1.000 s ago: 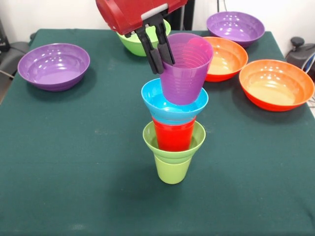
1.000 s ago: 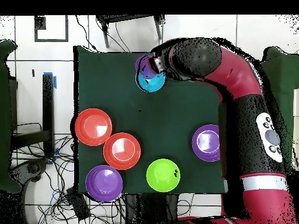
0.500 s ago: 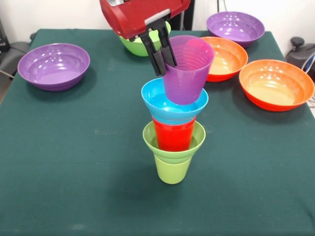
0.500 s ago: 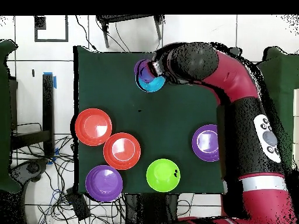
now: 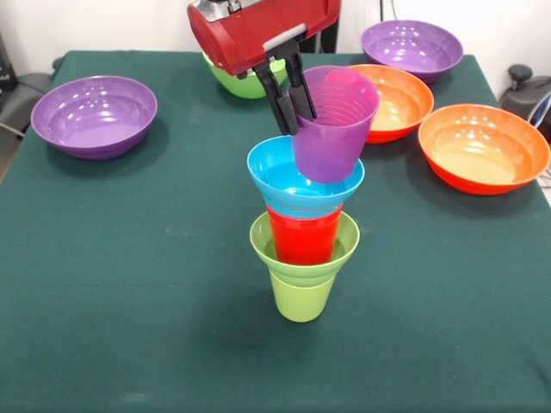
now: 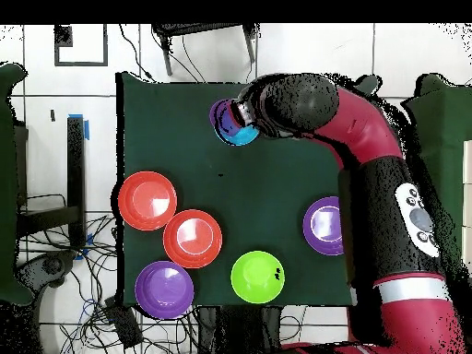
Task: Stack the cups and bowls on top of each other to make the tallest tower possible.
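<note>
Purple cup is pinched by its rim in the gripper, one black finger inside the wall and one outside. Against the earlier frames, cup and gripper have shifted slightly toward the right of the front view, and the cup leans about as before; its base is still held up at the blue bowl's mouth.

Directly beneath the gripper stands the tower: green cup on the table, small green bowl seated in it, red cup in that, blue bowl on top. No change in the tower since the earlier frames.

Behind the gripper, partly hidden by the red arm, lies a medium green bowl. To its right in the front view are two orange bowls, the farther close behind the purple cup, and a purple bowl beyond them. Well to its left sits another purple bowl. All unmoved.

In the overhead view the arm covers most of the stack; only slivers of purple cup and blue bowl show.
</note>
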### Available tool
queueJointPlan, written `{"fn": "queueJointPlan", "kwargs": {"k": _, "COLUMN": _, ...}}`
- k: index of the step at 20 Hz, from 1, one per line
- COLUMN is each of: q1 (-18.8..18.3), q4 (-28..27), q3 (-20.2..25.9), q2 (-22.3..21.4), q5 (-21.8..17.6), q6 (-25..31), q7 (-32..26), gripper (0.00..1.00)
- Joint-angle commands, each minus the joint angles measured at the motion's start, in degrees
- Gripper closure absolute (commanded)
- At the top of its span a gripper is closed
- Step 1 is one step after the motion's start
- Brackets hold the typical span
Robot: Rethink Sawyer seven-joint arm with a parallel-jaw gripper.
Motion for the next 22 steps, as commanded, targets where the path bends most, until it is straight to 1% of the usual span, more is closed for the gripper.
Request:
{"fn": "queueJointPlan", "kwargs": {"k": 1, "q1": -0.2, "q4": 5.0, "q3": -0.1, "q2": 0.5, "q5": -0.2, "q6": -3.8, "q7": 8.4, "gripper": 1.00}}
{"fn": "queueJointPlan", "kwargs": {"k": 13, "q1": 0.0, "q4": 2.2, "q3": -0.4, "q2": 1.4, "q5": -0.8, "q6": -1.5, "q7": 7.0, "gripper": 1.00}}
{"fn": "queueJointPlan", "kwargs": {"k": 22, "q1": -0.3, "q4": 1.3, "q3": -0.4, "q2": 1.8, "q5": -1.0, "q6": -0.9, "q7": 6.3, "gripper": 1.00}}
